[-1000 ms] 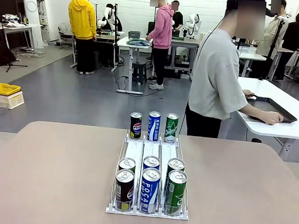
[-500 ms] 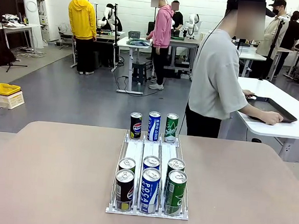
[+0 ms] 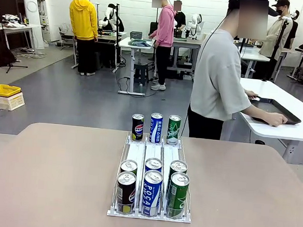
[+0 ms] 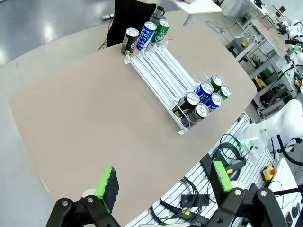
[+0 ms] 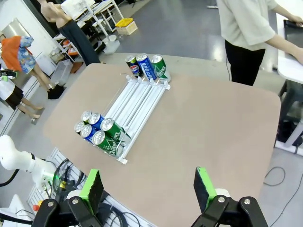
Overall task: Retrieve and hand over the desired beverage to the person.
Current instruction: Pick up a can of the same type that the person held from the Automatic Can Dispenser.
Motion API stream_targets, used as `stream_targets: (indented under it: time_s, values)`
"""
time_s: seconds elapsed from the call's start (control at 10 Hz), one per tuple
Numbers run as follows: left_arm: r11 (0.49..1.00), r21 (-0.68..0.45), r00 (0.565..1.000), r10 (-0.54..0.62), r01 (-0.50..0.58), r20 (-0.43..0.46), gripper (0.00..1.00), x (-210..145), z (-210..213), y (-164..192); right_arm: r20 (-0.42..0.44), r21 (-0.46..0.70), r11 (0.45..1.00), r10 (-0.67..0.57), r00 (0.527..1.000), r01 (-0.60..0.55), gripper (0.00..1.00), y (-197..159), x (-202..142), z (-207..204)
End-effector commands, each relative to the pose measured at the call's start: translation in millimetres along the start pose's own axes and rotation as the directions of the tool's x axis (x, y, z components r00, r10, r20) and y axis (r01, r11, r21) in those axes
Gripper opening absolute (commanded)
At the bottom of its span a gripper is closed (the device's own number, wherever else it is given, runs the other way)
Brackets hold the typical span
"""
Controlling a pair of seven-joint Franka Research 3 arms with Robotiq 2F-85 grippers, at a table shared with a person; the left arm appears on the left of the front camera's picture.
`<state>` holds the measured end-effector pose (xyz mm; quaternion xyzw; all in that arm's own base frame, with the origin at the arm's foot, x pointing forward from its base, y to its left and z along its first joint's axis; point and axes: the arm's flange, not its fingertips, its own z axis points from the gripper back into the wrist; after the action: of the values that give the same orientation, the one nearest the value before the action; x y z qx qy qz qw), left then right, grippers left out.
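Progress: none that shows; every can sits in the rack [image 3: 137,153] and no handover has begun.
Left to do: learn which drink is wanted, grasp it, lift it out, and carry it across to the person [image 3: 216,76].
Left gripper [image 4: 163,178]: spread and empty, high above the bench [image 3: 58,180], at the bottom of the left wrist view.
Right gripper [image 5: 148,183]: spread and empty, at the bottom of the right wrist view.
Rack: one, three lanes, centre of the front view.
Black cans [image 3: 125,192]: three, left lane; two at the lower end, one at the upper end.
Blue cans [image 3: 151,193]: three, middle lane, same split.
Green cans [image 3: 177,194]: three, right lane, same split.
Cans in all: nine.
Person: upper right of the front view, beyond the bench, turned to a white table [image 3: 296,131] with both hands at a dark tray [image 3: 274,109]; no sign of a choice can be seen.
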<state>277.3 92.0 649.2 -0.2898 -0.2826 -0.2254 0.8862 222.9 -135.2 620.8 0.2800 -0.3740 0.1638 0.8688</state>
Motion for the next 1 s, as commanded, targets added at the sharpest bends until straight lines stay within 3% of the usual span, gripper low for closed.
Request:
stream_targets:
  time_s: [0.0, 0.9]
  values:
    - [1.000, -0.010, 1.000, -0.002, 0.002, 0.001, 1.00, -0.2, -0.1, 0.1, 0.009, 0.012, 1.000, 0.008, 1.000, -0.008, 1.00, -0.4, 2.1, -1.9]
    - [1.000, -0.010, 1.000, -0.002, 0.002, 0.001, 1.00, -0.2, -0.1, 0.1, 0.009, 0.012, 1.000, 0.008, 1.000, -0.008, 1.00, -0.4, 2.1, -1.9]
